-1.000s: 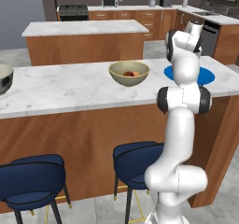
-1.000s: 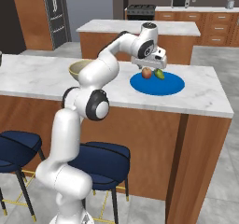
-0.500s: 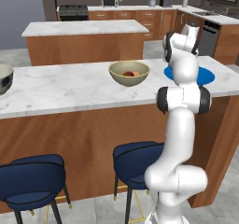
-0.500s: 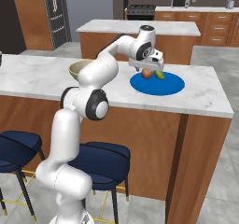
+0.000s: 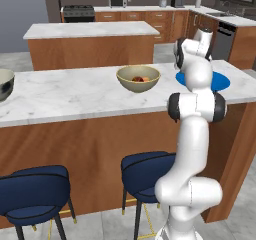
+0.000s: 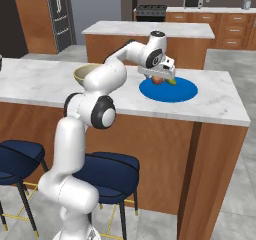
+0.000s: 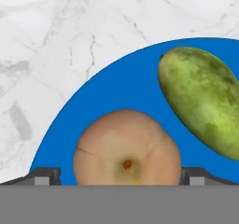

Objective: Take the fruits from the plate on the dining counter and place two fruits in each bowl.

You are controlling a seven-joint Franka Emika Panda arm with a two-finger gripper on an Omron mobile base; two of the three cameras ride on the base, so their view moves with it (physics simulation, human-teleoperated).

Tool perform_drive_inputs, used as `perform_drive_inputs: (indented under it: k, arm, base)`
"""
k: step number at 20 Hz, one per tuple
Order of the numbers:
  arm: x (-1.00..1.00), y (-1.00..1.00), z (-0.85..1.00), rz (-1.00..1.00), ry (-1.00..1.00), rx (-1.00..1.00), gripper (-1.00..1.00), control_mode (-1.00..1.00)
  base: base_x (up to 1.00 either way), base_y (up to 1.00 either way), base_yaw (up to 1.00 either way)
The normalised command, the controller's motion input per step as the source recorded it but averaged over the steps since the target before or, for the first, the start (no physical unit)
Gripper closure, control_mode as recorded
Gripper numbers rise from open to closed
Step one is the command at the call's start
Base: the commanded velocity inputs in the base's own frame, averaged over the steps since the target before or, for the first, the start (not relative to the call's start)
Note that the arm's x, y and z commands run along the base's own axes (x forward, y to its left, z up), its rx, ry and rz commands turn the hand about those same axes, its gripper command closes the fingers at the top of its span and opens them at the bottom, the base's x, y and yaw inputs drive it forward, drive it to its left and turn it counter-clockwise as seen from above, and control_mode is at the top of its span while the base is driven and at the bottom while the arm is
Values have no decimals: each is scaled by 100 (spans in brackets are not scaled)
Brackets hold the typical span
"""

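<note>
arm (image 6: 107,79): I see glossy white rounded segments
joints: I see dark bands and caps
base: I see bulbous white

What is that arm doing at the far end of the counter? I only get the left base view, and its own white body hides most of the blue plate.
Observer: The jaws hang low over the blue plate, open and straddling a round reddish-tan fruit, not closed on it.
Operator: Anything else on that plate?
Observer: Yes, one green oblong fruit lies beside the round one, with blue plate showing between them.
</note>
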Motion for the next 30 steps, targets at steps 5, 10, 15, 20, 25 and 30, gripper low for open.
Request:
perform_drive_inputs:
  k: [5,10,15,20,25,30]
  arm:
    - [0,0,-6,0,0,0,100,-100]
    - [-6,0,6,0,-3,0,100,-100]
    - [-47,0,45,0,0,0,100,-100]
    - [-99,27,20,-3,1,0,100,-100]
    - [-94,41,56,0,-3,0,100,-100]
    - [-99,76,35,0,0,-1,100,-100]
  base:
    - [0,0,0]
    - [0,0,0]
    - [0,0,0]
    - [0,0,0]
    - [0,0,0]
    - [0,0,0]
